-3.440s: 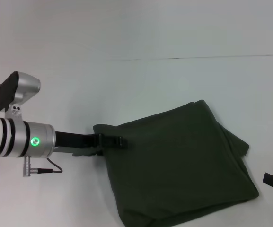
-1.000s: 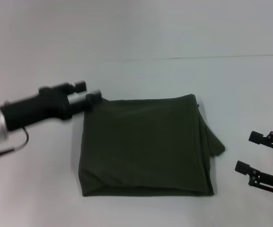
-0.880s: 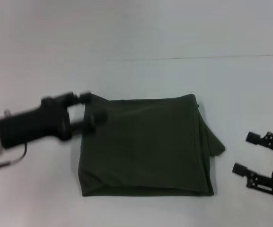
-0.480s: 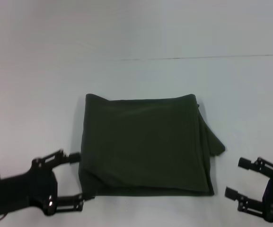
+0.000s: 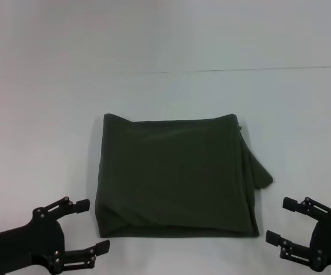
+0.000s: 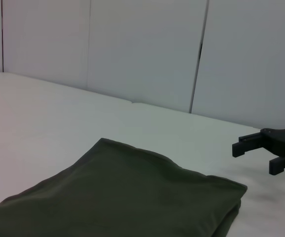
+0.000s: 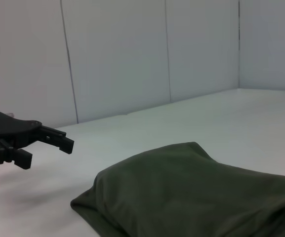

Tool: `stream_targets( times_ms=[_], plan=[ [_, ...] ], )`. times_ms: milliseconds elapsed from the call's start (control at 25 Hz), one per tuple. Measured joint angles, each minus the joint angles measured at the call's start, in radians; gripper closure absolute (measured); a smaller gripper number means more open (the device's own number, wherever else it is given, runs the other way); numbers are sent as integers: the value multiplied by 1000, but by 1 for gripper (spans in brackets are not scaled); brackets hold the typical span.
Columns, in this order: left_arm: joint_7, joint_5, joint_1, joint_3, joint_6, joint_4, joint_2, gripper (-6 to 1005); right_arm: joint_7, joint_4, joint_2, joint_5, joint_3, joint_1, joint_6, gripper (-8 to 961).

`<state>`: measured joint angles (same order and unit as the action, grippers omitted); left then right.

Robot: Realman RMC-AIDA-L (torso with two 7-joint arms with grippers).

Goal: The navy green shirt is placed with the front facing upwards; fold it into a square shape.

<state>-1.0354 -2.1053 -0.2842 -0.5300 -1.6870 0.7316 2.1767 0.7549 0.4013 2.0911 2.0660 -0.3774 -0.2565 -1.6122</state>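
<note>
Shirt (image 5: 176,177) lies folded into a rough square at the middle of the white table (image 5: 39,114), plain green side up, with no lettering or collar showing. Its far edge runs fairly straight from about 11 o'clock to 1 o'clock of the fold, and the near edge shows a layered hem toward 7 o'clock. At 3 o'clock a flap of cloth pokes out past the square's side edge, spoiling the outline there. Left gripper (image 5: 86,227) sits at about 7 o'clock of the shirt, near the fold's near corner but clear of the cloth, its two fingers spread apart and holding nothing. Right gripper (image 5: 283,219) sits at about 5 o'clock, apart from the shirt, fingers likewise spread and empty. From the left wrist camera the shirt (image 6: 117,197) fills the lower part as a flat stack with a soft rounded corner, and the right gripper (image 6: 253,150) shows beyond it above the table (image 6: 43,113). From the right wrist camera the shirt (image 7: 191,192) shows a thick rolled edge, with the left gripper (image 7: 46,145) beyond it, fingers parted.
</note>
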Motion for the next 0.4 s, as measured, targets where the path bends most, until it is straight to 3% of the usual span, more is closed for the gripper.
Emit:
stream_targets(
  times_ms=[400],
  plan=[
    [-2, 11, -7, 2, -4, -6, 0, 50, 0, -3, 2, 0, 0, -3, 7, 105]
  ],
)
